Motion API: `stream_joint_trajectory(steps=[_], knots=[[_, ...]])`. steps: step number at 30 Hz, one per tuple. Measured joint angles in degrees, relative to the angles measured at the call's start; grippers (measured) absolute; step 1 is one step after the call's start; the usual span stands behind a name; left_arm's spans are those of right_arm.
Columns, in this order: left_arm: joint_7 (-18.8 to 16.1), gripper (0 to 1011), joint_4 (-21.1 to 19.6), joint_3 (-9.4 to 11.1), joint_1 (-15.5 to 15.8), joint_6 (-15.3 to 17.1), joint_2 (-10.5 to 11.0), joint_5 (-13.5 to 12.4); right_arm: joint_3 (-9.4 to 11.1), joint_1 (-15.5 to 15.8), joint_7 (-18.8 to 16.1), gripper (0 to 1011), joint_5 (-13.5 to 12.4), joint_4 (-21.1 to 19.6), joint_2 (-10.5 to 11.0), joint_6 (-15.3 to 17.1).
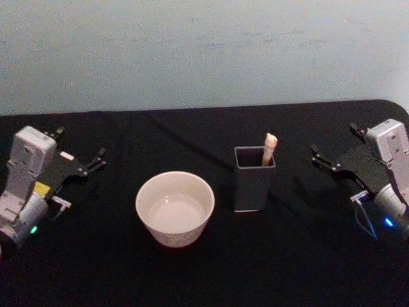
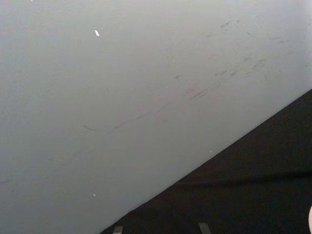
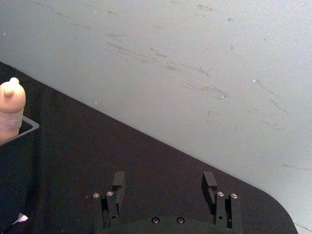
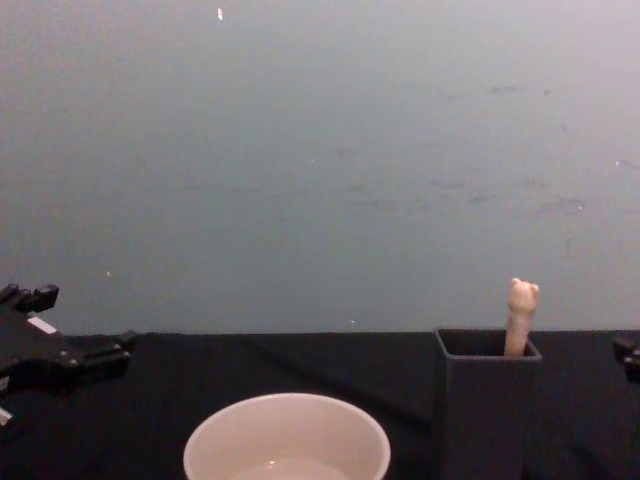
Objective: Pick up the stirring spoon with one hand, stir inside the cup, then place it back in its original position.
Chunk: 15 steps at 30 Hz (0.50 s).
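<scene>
- Our right gripper (image 1: 333, 141) rests wide open and empty, right of the dark holder (image 1: 254, 185).
- Our left gripper (image 1: 78, 144), also open and empty, sits left of the cup (image 1: 174, 208).
- The stirring spoon (image 1: 270, 148) stands in the holder; we judge every step remains.

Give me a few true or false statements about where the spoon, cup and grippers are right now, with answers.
1. The stirring spoon stands in the dark holder. True.
2. The right gripper grips the spoon. False: it is open, well off to the holder's right.
3. The cup stands on the robot's left of the holder. True.
4. The left gripper hangs over the cup. False: it is open, well off to the cup's left.
</scene>
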State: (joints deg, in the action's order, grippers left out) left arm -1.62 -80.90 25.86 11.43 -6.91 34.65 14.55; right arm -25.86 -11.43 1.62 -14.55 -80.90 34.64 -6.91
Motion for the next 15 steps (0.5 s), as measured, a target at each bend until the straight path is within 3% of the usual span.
stream_joint_trajectory(steps=[15], knots=[[0.0, 1001, 0.0, 0.0, 0.0, 0.0, 0.0, 0.0, 0.0, 0.0, 0.0, 1000, 0.0, 0.0, 0.0, 0.0]])
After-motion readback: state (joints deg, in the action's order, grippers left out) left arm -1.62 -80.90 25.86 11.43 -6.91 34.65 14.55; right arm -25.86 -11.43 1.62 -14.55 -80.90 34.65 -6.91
